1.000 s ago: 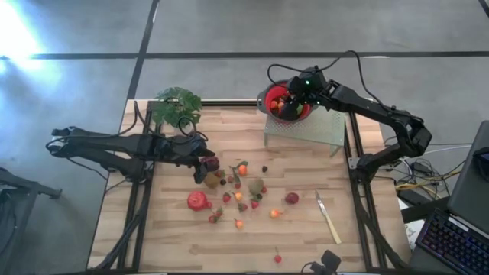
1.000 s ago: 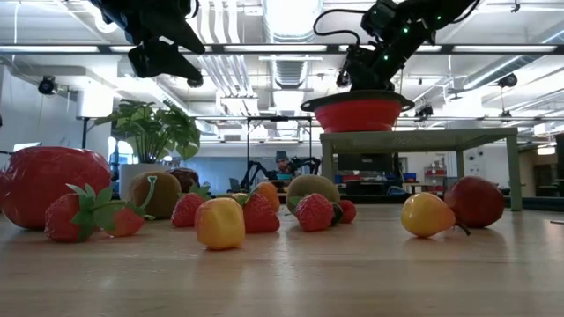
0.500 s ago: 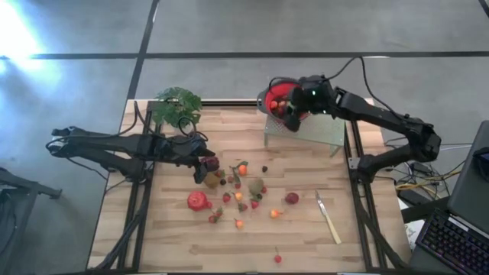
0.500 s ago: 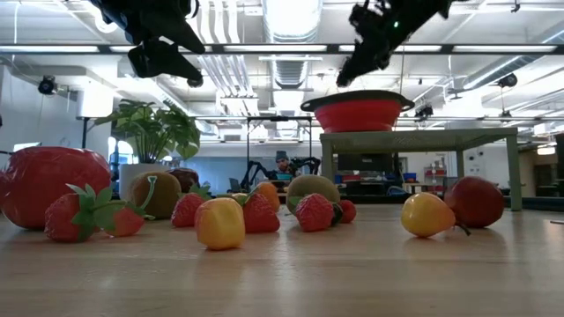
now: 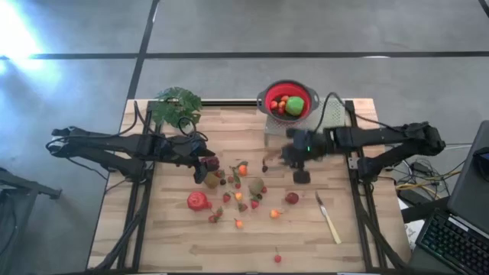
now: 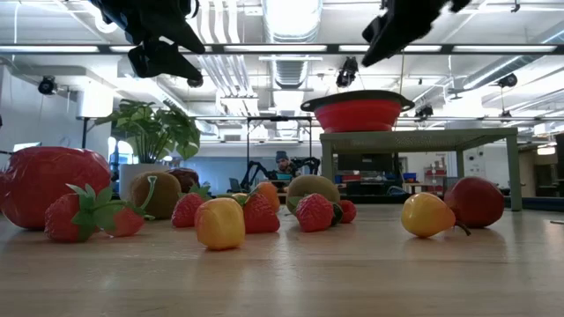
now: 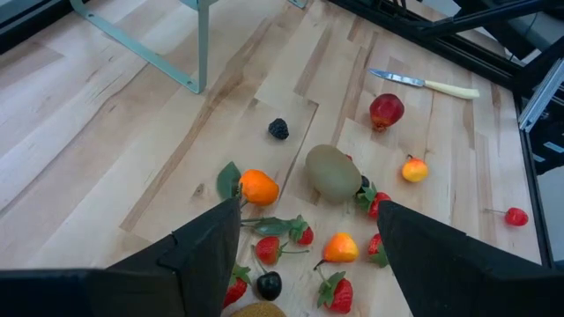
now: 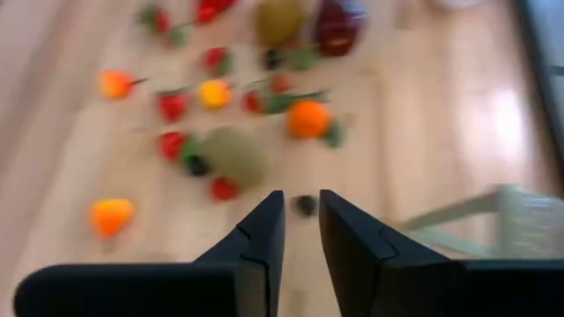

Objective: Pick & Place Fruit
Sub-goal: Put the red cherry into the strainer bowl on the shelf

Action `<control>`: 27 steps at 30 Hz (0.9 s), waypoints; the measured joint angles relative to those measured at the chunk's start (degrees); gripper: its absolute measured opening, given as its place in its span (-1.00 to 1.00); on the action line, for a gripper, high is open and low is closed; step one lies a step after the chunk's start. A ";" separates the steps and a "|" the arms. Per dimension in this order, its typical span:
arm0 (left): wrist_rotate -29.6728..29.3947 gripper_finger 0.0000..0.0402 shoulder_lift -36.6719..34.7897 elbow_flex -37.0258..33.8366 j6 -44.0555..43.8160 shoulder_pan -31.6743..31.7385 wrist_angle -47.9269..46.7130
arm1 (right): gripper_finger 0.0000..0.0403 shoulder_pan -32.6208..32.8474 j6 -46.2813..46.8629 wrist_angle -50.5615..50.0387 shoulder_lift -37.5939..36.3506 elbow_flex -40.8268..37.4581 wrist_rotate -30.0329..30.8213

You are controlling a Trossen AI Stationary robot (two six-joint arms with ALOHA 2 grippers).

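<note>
Wood table (image 5: 168,244) under my right gripper (image 8: 296,231), fingers nearly shut, empty; behind it, red bowl (image 5: 269,95) holds fruit (image 5: 293,105).

Right gripper (image 5: 284,158) left the bowl (image 5: 267,98), swung out over the table beside the fruit (image 5: 256,186); fingers (image 8: 260,231) narrowed to a slit, empty.

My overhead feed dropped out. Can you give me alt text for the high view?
The right gripper hangs over the wooden table beside scattered fruit, clear of the red bowl on its rack. The left gripper hovers open at the pile's left edge.
</note>
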 joint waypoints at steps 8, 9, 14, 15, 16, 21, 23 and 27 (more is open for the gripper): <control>-0.02 0.36 0.00 0.00 0.00 -0.01 0.00 | -0.78 14.84 10.27 0.91 1.20 -3.10 2.55; 0.00 0.36 0.00 0.00 0.00 -0.01 -0.01 | -0.79 16.61 10.88 1.70 1.37 -3.44 3.47; -0.02 0.36 0.01 -0.02 0.00 -0.01 -0.01 | -0.77 24.37 9.97 8.19 4.13 -4.12 4.99; 0.01 0.36 0.00 -0.02 0.00 -0.01 0.03 | -0.76 25.66 9.24 9.39 4.84 -4.09 5.03; 0.01 0.36 0.00 -0.02 0.00 -0.01 -0.03 | -0.75 26.90 8.36 10.15 5.83 -3.76 5.04; 0.00 0.36 0.00 -0.02 0.00 -0.01 0.00 | -0.68 31.45 5.66 10.92 12.22 -0.29 5.09; 0.01 0.36 0.02 -0.02 0.00 0.01 -0.02 | -0.63 32.48 5.27 10.90 14.98 1.53 4.93; -0.01 0.36 0.02 -0.02 0.00 -0.01 -0.02 | -0.50 34.25 3.29 10.75 20.24 5.29 3.91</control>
